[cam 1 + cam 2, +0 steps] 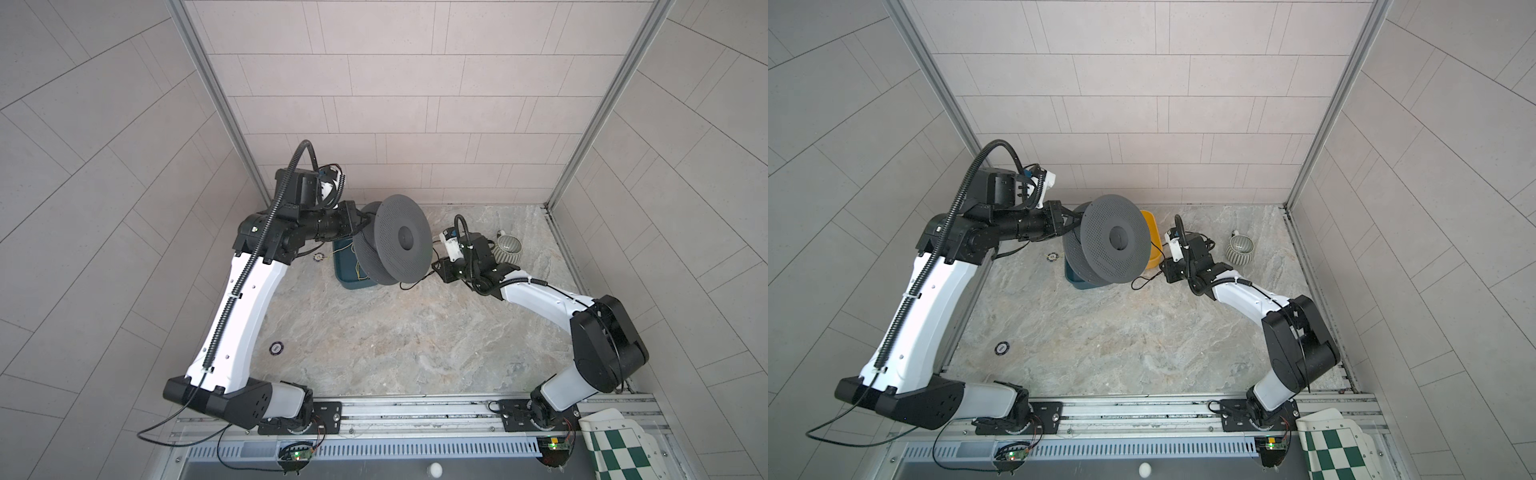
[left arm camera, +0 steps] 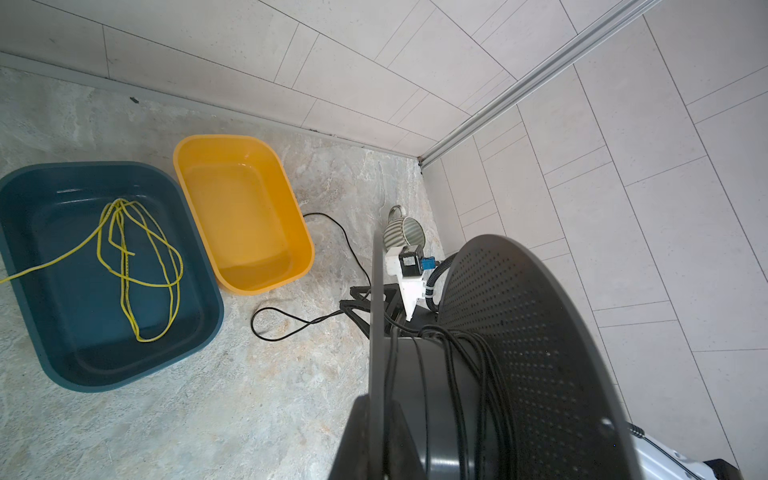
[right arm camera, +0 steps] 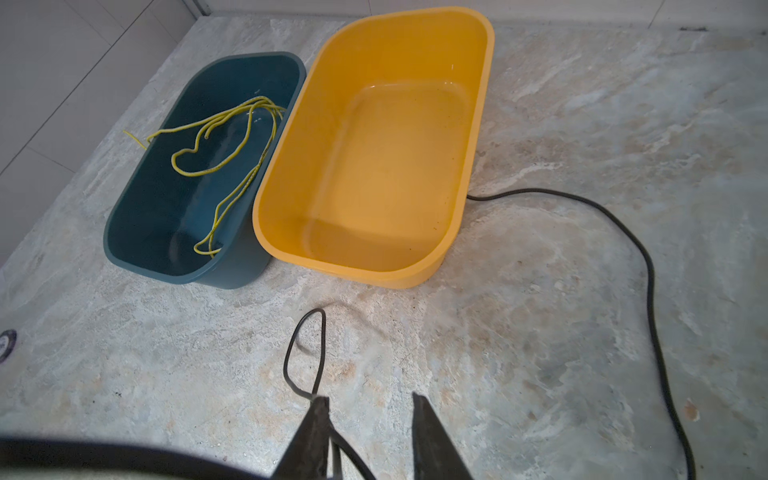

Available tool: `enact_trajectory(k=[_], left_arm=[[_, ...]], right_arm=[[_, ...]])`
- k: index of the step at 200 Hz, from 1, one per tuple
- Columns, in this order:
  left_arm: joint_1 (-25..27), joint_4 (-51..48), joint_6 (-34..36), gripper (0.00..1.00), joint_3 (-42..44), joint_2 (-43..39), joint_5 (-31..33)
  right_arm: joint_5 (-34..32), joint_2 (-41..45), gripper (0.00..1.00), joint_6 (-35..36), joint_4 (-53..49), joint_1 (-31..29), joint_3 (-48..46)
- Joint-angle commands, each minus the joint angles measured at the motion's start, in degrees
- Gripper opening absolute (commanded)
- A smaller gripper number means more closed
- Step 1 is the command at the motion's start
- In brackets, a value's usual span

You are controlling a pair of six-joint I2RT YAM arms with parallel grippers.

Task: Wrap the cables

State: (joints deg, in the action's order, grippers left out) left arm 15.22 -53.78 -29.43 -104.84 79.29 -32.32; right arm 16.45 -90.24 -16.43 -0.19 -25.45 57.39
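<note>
A grey perforated spool (image 1: 399,245) hangs above the table, and my left gripper (image 2: 380,401) is shut on the thin edge of one flange. The cables are one thin black wire (image 2: 461,374) with several turns round the spool's hub. From there it drops to the table, makes a small loop (image 3: 305,349) and trails on past the yellow tub. My right gripper (image 3: 369,397) is low over the table by that loop. It stands open, and the wire runs along the inner side of one finger. In both top views the loop (image 1: 1142,282) lies just below the spool.
A dark blue tub (image 2: 124,380) holding a yellow-green cord (image 2: 124,257) sits beside an empty yellow tub (image 2: 266,286), under and behind the spool. A striped mug (image 1: 509,249) lies at the back right. Two small round discs (image 1: 277,348) lie on the left, and a chessboard mat (image 1: 615,449) at the front right.
</note>
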Motion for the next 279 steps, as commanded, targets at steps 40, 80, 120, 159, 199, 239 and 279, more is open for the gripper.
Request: enact_trajectory(k=[40, 80, 120, 159, 199, 239, 279], left_arm=[[-0.4, 1.9, -0.9, 0.00, -1.1, -1.1, 5.7], [-0.6, 2.4, -5.6, 0.00, -0.7, 0.8, 13.5], [-0.5, 4.9, -7.5, 0.00, 4.0, 0.2, 21.9], [-0.5, 8.6, -7.5, 0.00, 9.8, -1.5, 29.5], [-0.4, 10.1, -8.2, 0.00, 12.3, -0.8, 34.1], [0.2, 11.1, -7.9, 0.00, 14.2, -0.1, 35.6], [1.6, 9.1, -4.2, 0.00, 13.7, 0.3, 38.0]], right_arm=[[-1.3, 2.7, 0.01, -0.3, 1.1, -1.1, -1.8], [-12.1, 7.4, 0.00, 6.7, -5.6, -9.1, -3.7], [-21.0, 11.6, 0.00, 15.3, -13.3, -17.7, -1.1], [-26.4, 12.2, 0.00, 24.3, -21.0, -25.9, 5.6], [-29.5, 10.6, 0.00, 30.5, -26.9, -32.0, 13.1], [-31.6, 10.5, 0.00, 34.8, -27.8, -36.7, 16.7], [-37.4, 10.2, 0.00, 35.3, -25.7, -36.8, 18.9]])
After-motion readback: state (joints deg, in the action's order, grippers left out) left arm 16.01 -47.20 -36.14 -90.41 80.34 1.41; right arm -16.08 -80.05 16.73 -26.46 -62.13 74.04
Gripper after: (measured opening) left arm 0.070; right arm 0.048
